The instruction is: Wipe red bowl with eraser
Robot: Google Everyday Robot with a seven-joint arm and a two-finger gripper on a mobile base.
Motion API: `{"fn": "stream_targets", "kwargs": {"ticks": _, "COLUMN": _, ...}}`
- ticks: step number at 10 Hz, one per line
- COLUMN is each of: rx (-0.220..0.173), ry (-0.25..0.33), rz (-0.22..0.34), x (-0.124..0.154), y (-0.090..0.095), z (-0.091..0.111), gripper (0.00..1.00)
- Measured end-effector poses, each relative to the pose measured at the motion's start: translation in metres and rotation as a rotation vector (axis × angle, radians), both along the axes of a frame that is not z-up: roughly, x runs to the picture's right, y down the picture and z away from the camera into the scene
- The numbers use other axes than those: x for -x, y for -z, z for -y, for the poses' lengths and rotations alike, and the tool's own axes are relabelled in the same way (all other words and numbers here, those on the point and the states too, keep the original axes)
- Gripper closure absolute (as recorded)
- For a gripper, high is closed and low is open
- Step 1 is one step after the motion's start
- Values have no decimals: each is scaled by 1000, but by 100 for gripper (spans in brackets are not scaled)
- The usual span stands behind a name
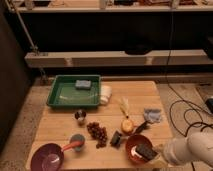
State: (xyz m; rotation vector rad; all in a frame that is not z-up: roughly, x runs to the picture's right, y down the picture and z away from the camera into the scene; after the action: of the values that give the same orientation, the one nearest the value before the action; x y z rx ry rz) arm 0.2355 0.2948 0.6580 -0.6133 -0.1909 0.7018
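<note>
**Eraser over the red bowl: keep the strokes inside the rim**

We see the gripper at the near right corner of the table, at the end of the white arm. Its tip is over the rim of the red bowl. The eraser is held up over that bowl, right at the gripper's tip. The gripper is clamped on it.

We judge wiping to be the step in hand. To do it well, we would keep the eraser's flat face on the glossy inside, press lightly, and sweep in short arcs within the rim. A shallow bowl would likely slide on the wood if pushed sideways. A small dark block sits just past the bowl on the side away from the gripper, so we would not shove that way.

The red bowl holds nothing we can make out. Well apart from the gripper along the near edge, the purple bowl shows no contents we can make out. Farthest from the gripper, the green tray holds a grey-blue sponge.
</note>
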Motion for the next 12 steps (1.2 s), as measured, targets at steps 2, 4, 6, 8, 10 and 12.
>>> {"fn": "stream_targets", "kwargs": {"ticks": 2, "rx": 0, "ry": -5, "rz": -36, "x": -9, "y": -15, "z": 6, "gripper": 100}}
{"fn": "stream_targets", "kwargs": {"ticks": 4, "rx": -4, "ry": -17, "rz": -61, "x": -11, "y": -27, "z": 11, "gripper": 100}}
{"fn": "stream_targets", "kwargs": {"ticks": 6, "rx": -13, "ry": -27, "rz": -54, "x": -1, "y": -35, "z": 19, "gripper": 100}}
{"fn": "stream_targets", "kwargs": {"ticks": 8, "rx": -31, "ry": -45, "rz": -43, "x": 7, "y": -34, "z": 29, "gripper": 100}}
{"fn": "stream_targets", "kwargs": {"ticks": 10, "rx": -57, "ry": -54, "rz": -16, "x": 17, "y": -27, "z": 43, "gripper": 100}}
{"fn": "stream_targets", "kwargs": {"ticks": 12, "rx": -67, "ry": -45, "rz": 25, "x": 33, "y": -14, "z": 43, "gripper": 100}}
